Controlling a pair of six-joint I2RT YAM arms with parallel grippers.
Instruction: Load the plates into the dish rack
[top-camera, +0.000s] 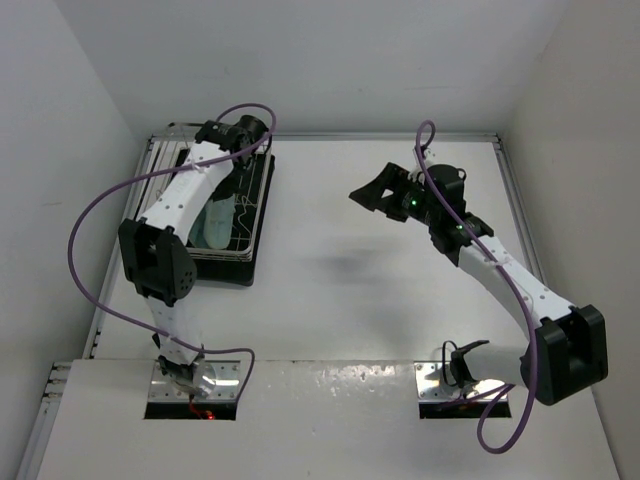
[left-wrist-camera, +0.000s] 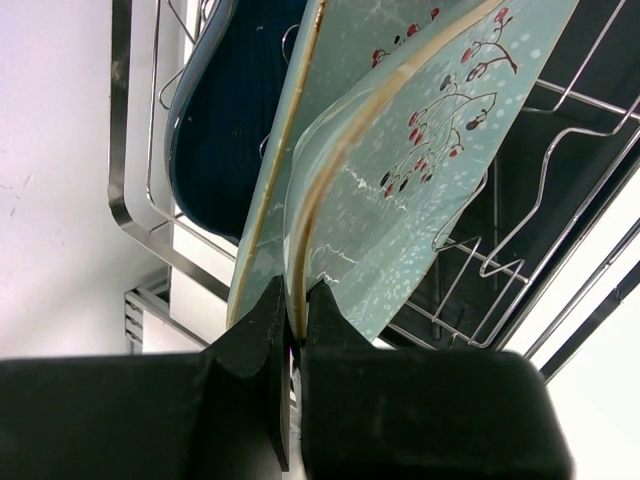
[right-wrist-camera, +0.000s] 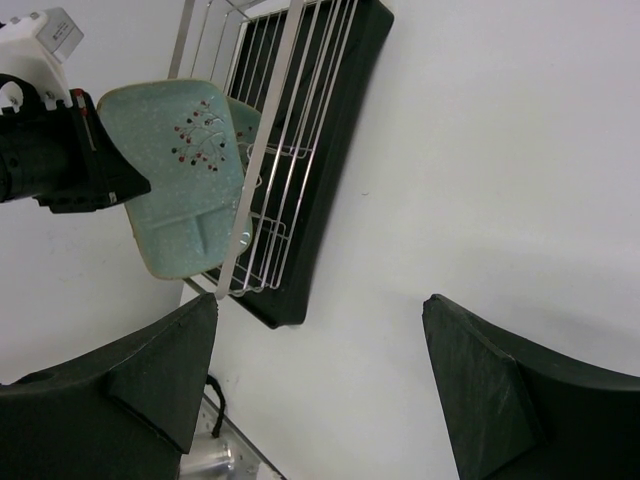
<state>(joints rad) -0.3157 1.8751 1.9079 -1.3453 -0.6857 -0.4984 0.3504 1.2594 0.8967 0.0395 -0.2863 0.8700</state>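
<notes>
My left gripper (left-wrist-camera: 297, 300) is shut on the rim of a pale mint-green plate (left-wrist-camera: 400, 200) with a red berry-branch print, which stands on edge in the dish rack (left-wrist-camera: 560, 130). A second mint plate (left-wrist-camera: 340, 60) stands just behind it, and a dark blue plate (left-wrist-camera: 230, 130) behind that. In the right wrist view the held plate (right-wrist-camera: 180, 180) leans against the rack's wire rim (right-wrist-camera: 270, 130). My right gripper (right-wrist-camera: 320, 330) hangs open and empty over bare table, well to the right of the rack (top-camera: 255, 215).
The rack sits on a black drip tray (top-camera: 240, 270) at the table's far left, close to the left wall. The left arm's purple cable (top-camera: 90, 230) loops beside it. White walls close in the table at the back and on both sides.
</notes>
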